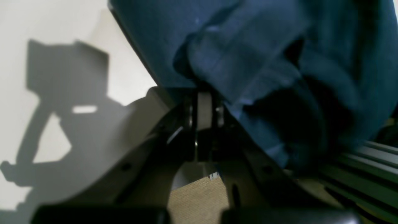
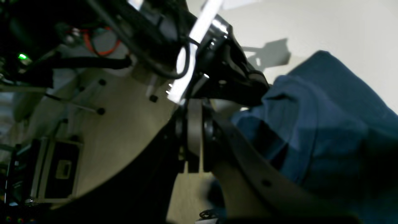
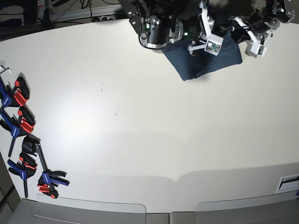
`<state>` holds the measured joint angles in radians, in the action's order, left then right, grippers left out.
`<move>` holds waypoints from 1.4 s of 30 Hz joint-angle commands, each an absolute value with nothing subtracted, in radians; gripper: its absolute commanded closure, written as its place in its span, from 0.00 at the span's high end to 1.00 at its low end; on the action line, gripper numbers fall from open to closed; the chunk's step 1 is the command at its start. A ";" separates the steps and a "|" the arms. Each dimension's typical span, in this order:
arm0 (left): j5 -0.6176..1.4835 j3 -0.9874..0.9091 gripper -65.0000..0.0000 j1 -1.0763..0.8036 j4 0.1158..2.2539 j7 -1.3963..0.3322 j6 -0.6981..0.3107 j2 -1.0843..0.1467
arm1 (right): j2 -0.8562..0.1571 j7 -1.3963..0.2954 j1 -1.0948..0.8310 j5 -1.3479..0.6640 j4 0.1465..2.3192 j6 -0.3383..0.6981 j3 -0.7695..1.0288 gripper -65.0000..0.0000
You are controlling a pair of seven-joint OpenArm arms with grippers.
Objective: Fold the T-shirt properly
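Note:
The dark navy T-shirt (image 3: 205, 58) is bunched at the far edge of the white table (image 3: 140, 121), under both arms. My left gripper (image 1: 203, 93) is shut, with folds of the T-shirt (image 1: 248, 56) running right into its fingertips. In the base view it (image 3: 239, 33) sits at the shirt's top. My right gripper (image 2: 194, 109) is shut just beside it, and the T-shirt (image 2: 311, 130) drapes against its right finger. I cannot tell whether cloth is pinched there. In the base view the right gripper (image 3: 223, 29) is over the shirt's top right.
Several blue and red clamps (image 3: 21, 126) lie along the table's left edge. A label (image 3: 289, 182) sits at the near right edge. Aluminium rails (image 1: 367, 161) and cables (image 2: 102, 43) lie behind the far edge.

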<state>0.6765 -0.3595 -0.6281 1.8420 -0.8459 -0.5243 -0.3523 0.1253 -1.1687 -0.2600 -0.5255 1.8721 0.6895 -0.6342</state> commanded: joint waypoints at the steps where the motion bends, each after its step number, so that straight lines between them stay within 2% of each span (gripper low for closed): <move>1: 0.690 -0.366 0.00 -0.631 1.858 -0.829 -0.528 -0.364 | 0.150 -1.142 -0.260 -0.554 1.890 0.698 -0.647 0.00; 8: 0.689 -0.366 0.00 -0.626 1.858 -0.813 -0.528 -0.364 | 0.157 -1.103 -0.226 -0.549 1.892 0.698 -0.551 0.00; 17: 0.683 -0.421 0.00 -0.614 1.861 -0.784 -0.528 -0.364 | 0.157 -1.043 -0.144 -0.428 1.892 0.581 -0.179 0.00; 19: 0.683 -0.458 0.13 -0.598 1.861 -0.783 -0.528 -0.364 | 0.157 -1.044 -0.129 -0.434 1.892 0.571 -0.088 0.00; 21: 0.694 -0.495 0.21 -0.581 1.861 -0.784 -0.528 -0.364 | 0.157 -1.044 -0.121 -0.464 1.892 0.568 -0.008 0.00; 25: 0.845 -0.543 0.23 -0.577 1.861 -0.801 -0.538 -0.364 | 0.129 -1.047 -0.119 -0.512 1.892 0.569 0.113 0.00; 27: 0.941 -0.543 0.26 -0.576 1.861 -0.857 -0.596 -0.363 | 0.114 -1.047 -0.119 -0.513 1.892 0.569 0.157 0.00; 32: 1.115 -0.542 0.54 -0.576 1.861 -0.970 -0.634 -0.363 | 0.094 -1.047 -0.119 -0.519 1.892 0.569 0.218 0.00; 36: 1.134 -0.530 0.56 -0.576 1.858 -0.992 -0.634 -0.363 | 0.089 -1.047 -0.117 -0.556 1.892 0.569 0.221 0.00; 42: 1.040 -0.421 0.56 -0.576 1.858 -0.964 -0.633 -0.363 | 0.089 -1.043 -0.116 -0.562 1.892 0.569 0.221 0.00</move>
<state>1.0183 -0.4137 -0.5732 1.8439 -0.9871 -0.6292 -0.3519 0.0883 -1.0664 -0.1299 -0.5362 1.8721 0.5636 0.2199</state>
